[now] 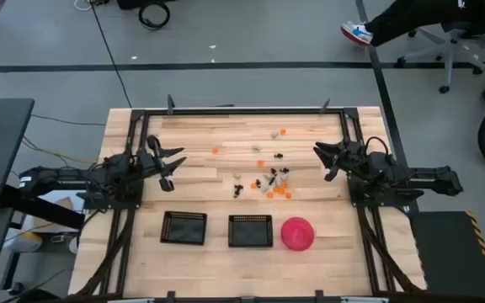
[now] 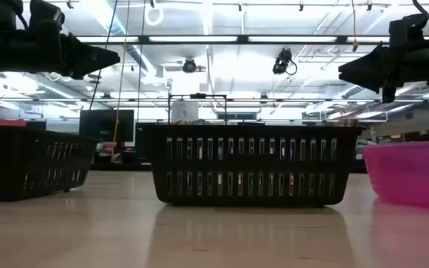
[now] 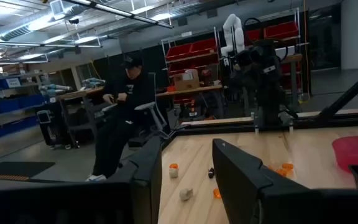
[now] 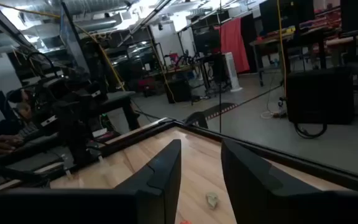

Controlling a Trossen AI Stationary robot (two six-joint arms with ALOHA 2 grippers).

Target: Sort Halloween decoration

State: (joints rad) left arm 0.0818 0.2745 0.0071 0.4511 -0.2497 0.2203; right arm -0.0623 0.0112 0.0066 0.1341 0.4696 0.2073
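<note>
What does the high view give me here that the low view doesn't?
Only the high view shows the scattered trinkets on the bare wood between the arms, and both grippers clear of them: left gripper and right gripper, fingers apart, holding nothing. Only the low view shows the mesh trays' slotted side walls and the room's ceiling lights. Both show two black trays and the pink bowl in a row.

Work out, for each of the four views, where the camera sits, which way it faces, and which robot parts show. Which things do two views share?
High: overhead, looking down; left gripper and right gripper, both open, flank scattered trinkets.
Low: table height, facing the middle tray; arms overhead.
Left wrist: past its gripper toward the right arm.
Right wrist: past its gripper toward the left arm.
Shared: pink bowl, in the high and low views.
</note>
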